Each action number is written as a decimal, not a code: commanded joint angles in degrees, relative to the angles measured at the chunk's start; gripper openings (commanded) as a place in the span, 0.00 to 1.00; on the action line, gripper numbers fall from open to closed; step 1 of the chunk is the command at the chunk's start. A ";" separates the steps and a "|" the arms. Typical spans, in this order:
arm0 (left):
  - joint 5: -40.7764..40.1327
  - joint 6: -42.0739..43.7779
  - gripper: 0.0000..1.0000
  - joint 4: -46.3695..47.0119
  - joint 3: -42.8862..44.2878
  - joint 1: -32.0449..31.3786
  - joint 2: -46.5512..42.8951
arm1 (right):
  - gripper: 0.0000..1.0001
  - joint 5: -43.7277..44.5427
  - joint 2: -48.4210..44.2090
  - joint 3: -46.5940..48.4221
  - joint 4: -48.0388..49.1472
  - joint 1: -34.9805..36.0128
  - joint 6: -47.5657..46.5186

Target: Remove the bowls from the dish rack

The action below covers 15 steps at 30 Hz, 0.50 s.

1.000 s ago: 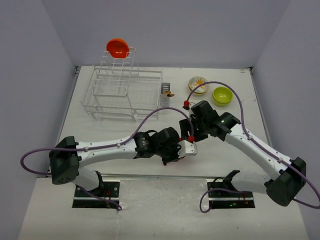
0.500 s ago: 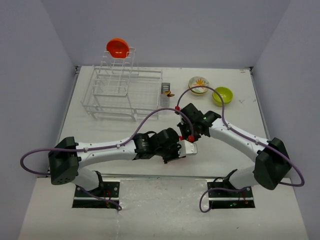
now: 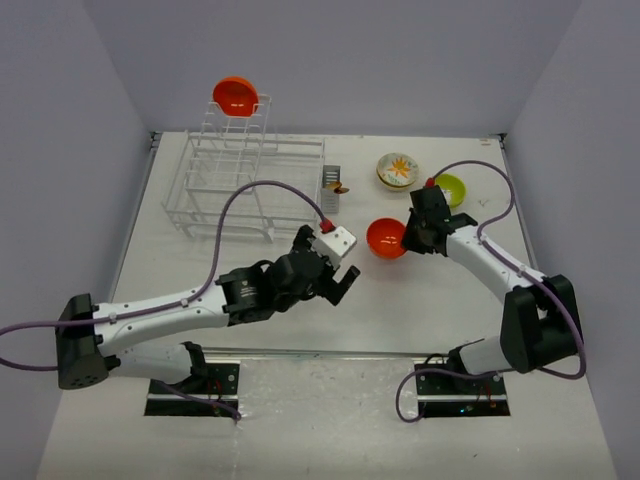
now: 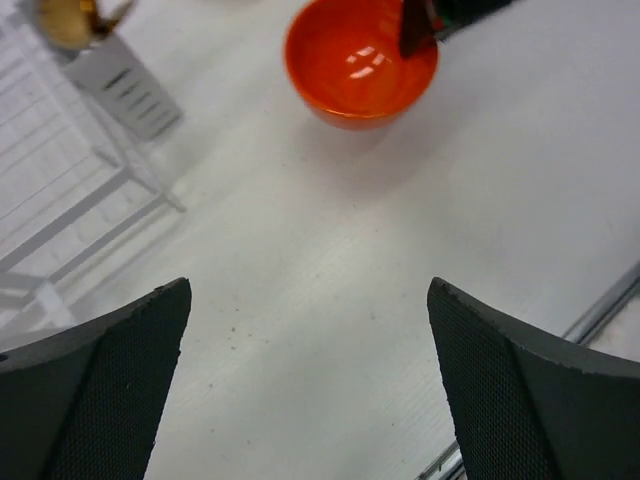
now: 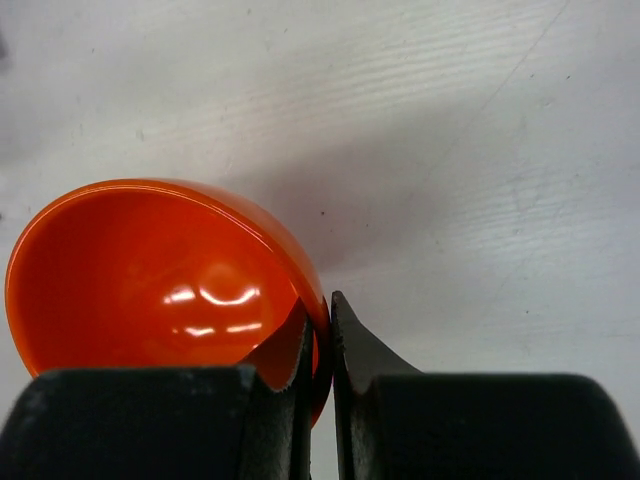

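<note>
Right claw [image 5: 321,328] clamps rim of glossy orange-red round bowl [image 5: 150,270]; left claw [image 3: 346,283] agape, empty. Racked orange bowl [image 3: 235,96], far-left corner: left arm nearer.

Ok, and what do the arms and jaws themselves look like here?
The left arm and right arm match: white links between bulky black joints. A purple cable loops along each, ending in a red plug at the wrist. The jaws are black tapered wedges; the left ones show a fine mesh texture.
</note>
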 commanded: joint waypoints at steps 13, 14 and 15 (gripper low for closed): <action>-21.23 -29.45 1.00 -2.52 -1.55 18.41 -20.87 | 0.01 3.35 16.49 8.38 6.86 -10.61 3.07; -22.46 -29.45 1.00 -2.87 -0.50 18.76 -21.14 | 0.01 2.65 17.20 9.16 6.86 -10.61 2.81; -23.08 -29.36 1.00 -3.48 0.12 19.55 -21.14 | 0.02 2.29 17.81 9.61 6.69 -10.61 2.63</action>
